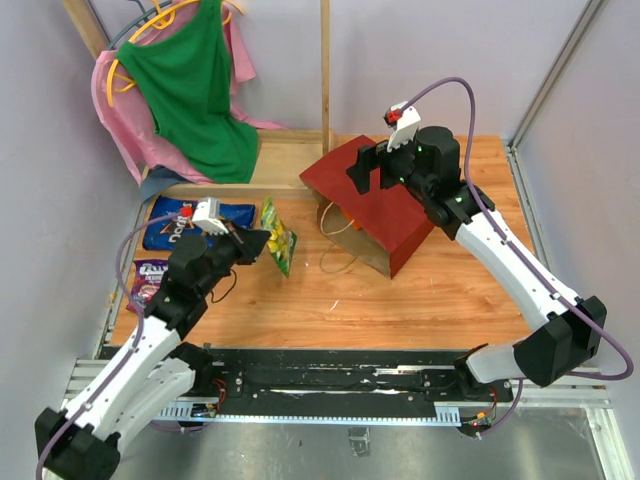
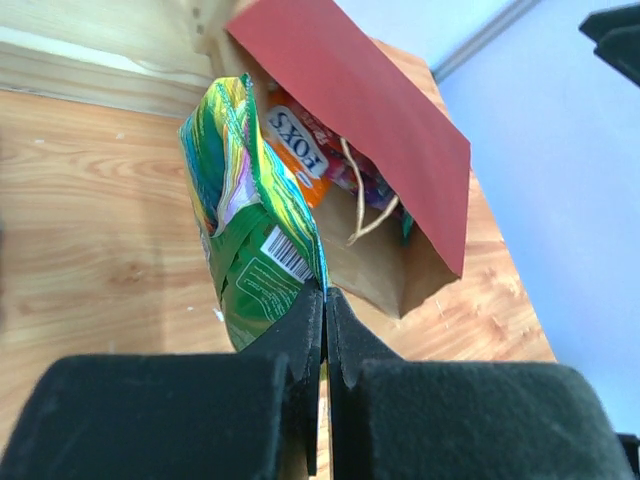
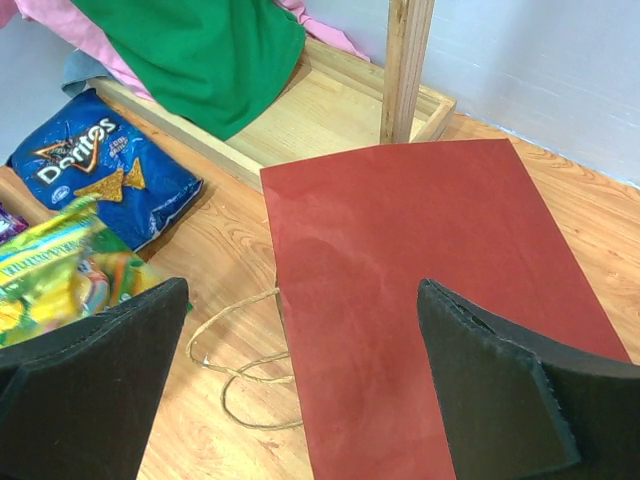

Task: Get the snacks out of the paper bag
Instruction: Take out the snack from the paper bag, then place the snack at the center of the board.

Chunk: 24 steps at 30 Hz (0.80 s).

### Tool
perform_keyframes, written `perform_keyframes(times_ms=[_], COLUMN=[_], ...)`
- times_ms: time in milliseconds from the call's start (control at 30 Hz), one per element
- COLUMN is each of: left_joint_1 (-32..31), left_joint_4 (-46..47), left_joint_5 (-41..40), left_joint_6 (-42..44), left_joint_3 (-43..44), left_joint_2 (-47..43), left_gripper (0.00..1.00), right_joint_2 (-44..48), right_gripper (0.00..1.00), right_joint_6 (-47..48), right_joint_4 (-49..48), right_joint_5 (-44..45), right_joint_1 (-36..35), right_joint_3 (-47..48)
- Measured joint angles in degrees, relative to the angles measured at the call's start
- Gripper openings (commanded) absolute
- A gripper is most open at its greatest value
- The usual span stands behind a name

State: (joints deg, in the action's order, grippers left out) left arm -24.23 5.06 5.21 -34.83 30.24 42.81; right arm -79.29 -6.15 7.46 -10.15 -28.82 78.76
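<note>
The dark red paper bag (image 1: pixel 385 200) lies on its side on the table, its mouth toward the left. My left gripper (image 1: pixel 262 245) is shut on a yellow-green snack packet (image 1: pixel 280 240) and holds it up, left of the bag's mouth. In the left wrist view the gripper (image 2: pixel 325 295) pinches the packet's (image 2: pixel 250 230) lower edge. Behind it an orange FOXS packet (image 2: pixel 300 150) and others sit inside the bag (image 2: pixel 370 120). My right gripper (image 1: pixel 370 165) is open and empty above the bag (image 3: pixel 430 280). A blue Doritos bag (image 1: pixel 175 225) and a purple packet (image 1: pixel 150 275) lie at the left.
Green (image 1: pixel 195 85) and pink clothes hang on hangers over a wooden tray (image 1: pixel 285 160) at the back left. A wooden post (image 3: pixel 405 60) stands behind the bag. The bag's cord handles (image 1: pixel 340 245) trail on the table. Walls close in the left and right sides.
</note>
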Motion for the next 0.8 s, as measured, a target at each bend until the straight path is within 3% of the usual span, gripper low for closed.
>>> perform_keyframes(times_ms=[133, 300, 433, 733, 800], left_joint_1=[0.0, 0.0, 0.0, 0.0, 0.0], left_joint_4=[-7.7, -16.6, -21.5, -36.1, -38.4], left_joint_5=[-8.9, -20.4, -25.2, -35.3, -37.1], left_joint_6=[-2.1, -6.5, -10.5, -21.0, -23.2], left_joint_3=[0.0, -0.2, -2.7, -5.3, -6.1], left_joint_2=[-7.1, -9.9, -12.0, -26.3, -27.1], left_gripper=[0.01, 0.00, 0.00, 0.01, 0.14], right_joint_2=[0.0, 0.0, 0.0, 0.0, 0.0], right_gripper=[0.99, 0.99, 0.99, 0.99, 0.99], right_joint_6=[-0.4, -1.5, -2.0, -2.7, -2.9], right_joint_4=[-0.1, -0.4, -0.4, -0.7, -0.8], right_joint_5=[-0.7, -1.8, -2.4, -3.1, -3.4], right_joint_1=[0.0, 0.0, 0.0, 0.0, 0.0], right_joint_3=[0.0, -0.4, -0.6, -0.7, -0.7])
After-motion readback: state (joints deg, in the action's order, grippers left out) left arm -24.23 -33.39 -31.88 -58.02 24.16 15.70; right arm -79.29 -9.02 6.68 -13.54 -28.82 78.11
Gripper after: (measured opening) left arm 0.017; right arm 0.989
